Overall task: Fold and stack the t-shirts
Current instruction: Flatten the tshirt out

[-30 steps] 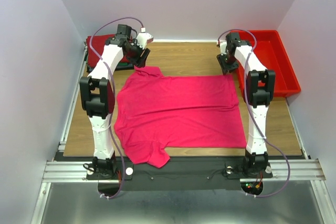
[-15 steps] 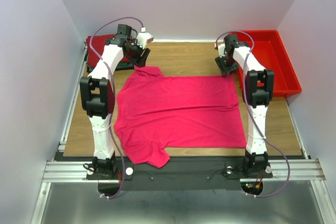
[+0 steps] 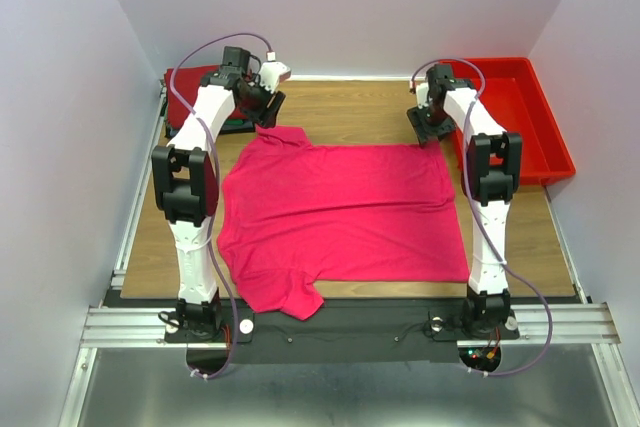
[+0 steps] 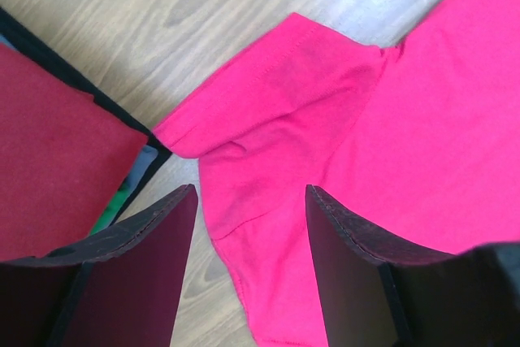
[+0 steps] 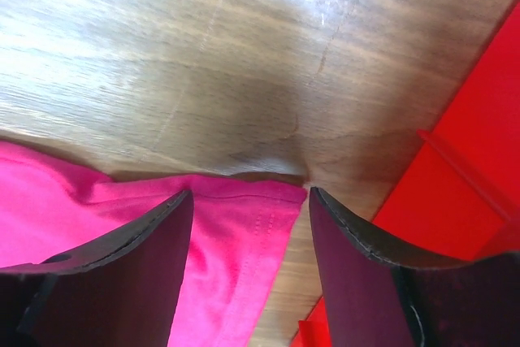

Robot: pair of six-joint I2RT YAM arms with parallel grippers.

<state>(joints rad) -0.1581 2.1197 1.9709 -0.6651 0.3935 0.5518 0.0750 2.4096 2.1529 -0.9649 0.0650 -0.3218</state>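
Wooden table [image 3: 350,112] inside plain white walls. Far left corner: a folded dark red t-shirt [image 3: 185,87] tops a stack, with green and dark edges showing beneath it. The left gripper [image 4: 252,197] hangs over the pink t-shirt's far sleeve [image 4: 268,95], jaws apart, gripping nothing. The pink t-shirt [image 3: 340,212] lies spread flat mid-table, long axis left to right, sleeves to the left, hem to the right, lightly wrinkled. The right gripper [image 5: 248,197] hangs over the far hem corner, jaws apart, empty. Far right: a red bin [image 3: 520,97].
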